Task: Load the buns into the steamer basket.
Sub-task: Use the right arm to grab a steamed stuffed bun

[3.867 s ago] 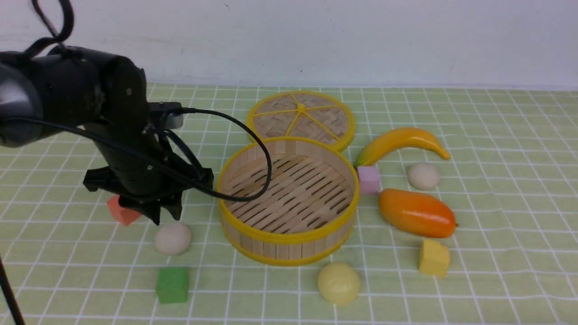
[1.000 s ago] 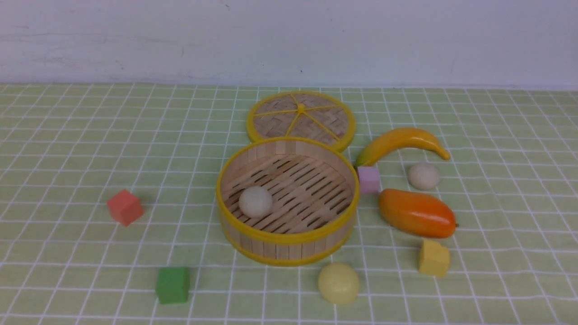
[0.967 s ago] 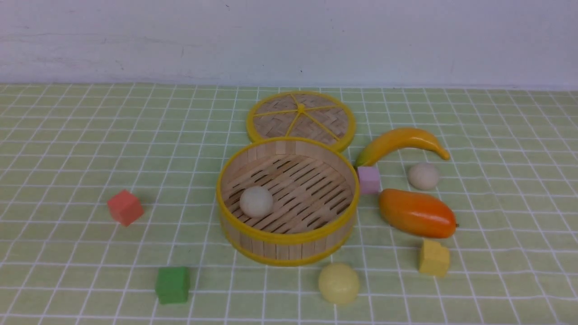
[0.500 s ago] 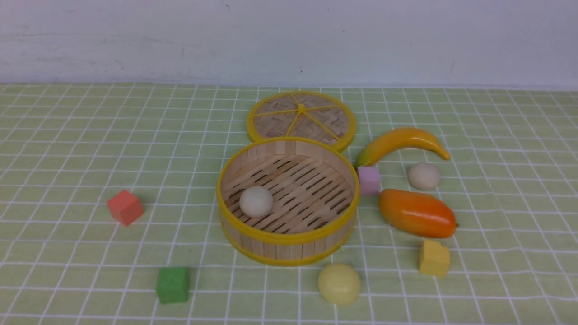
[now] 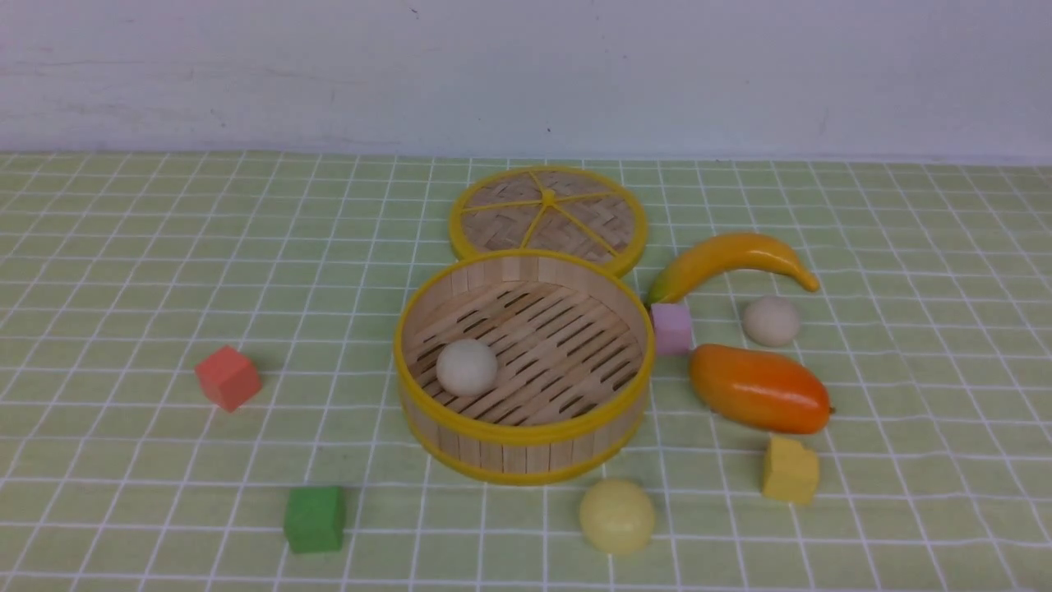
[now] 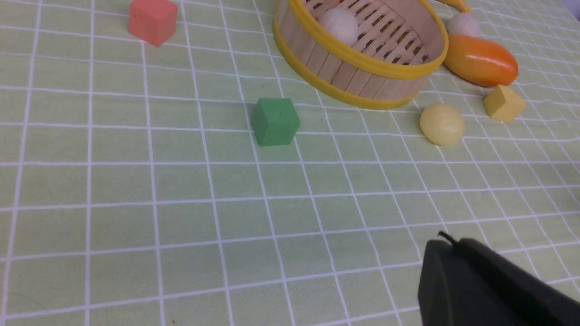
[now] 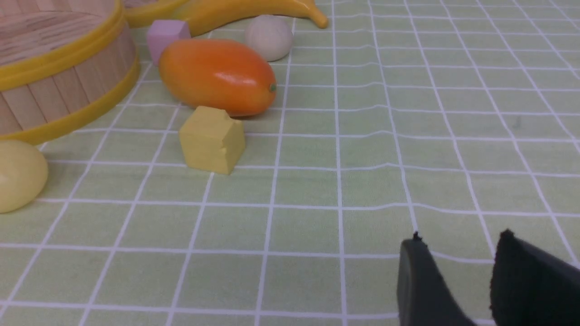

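The steamer basket [image 5: 526,444] stands mid-table with one off-white bun [image 5: 466,367] on its slatted floor, left of centre. A pale yellow bun [image 5: 616,515] lies on the cloth just in front of the basket. Another off-white bun [image 5: 770,320] rests to the right, between the banana and the mango. Neither arm shows in the front view. In the left wrist view my left gripper [image 6: 448,242] is shut and empty, high over the cloth, well short of the basket [image 6: 362,68]. In the right wrist view my right gripper [image 7: 457,242] is open with nothing between its fingers, away from the yellow bun [image 7: 18,174].
A flat woven lid [image 5: 548,215] lies behind the basket. A banana [image 5: 731,256], an orange mango [image 5: 758,388], a pink cube [image 5: 671,327] and a yellow cube [image 5: 790,469] crowd the right side. A red cube [image 5: 228,376] and a green cube [image 5: 314,518] sit on the left.
Since the earliest frame the left arm has left the front view, and the bun that lay by the green cube now sits in the basket. Nothing on the table has shifted over the last second.
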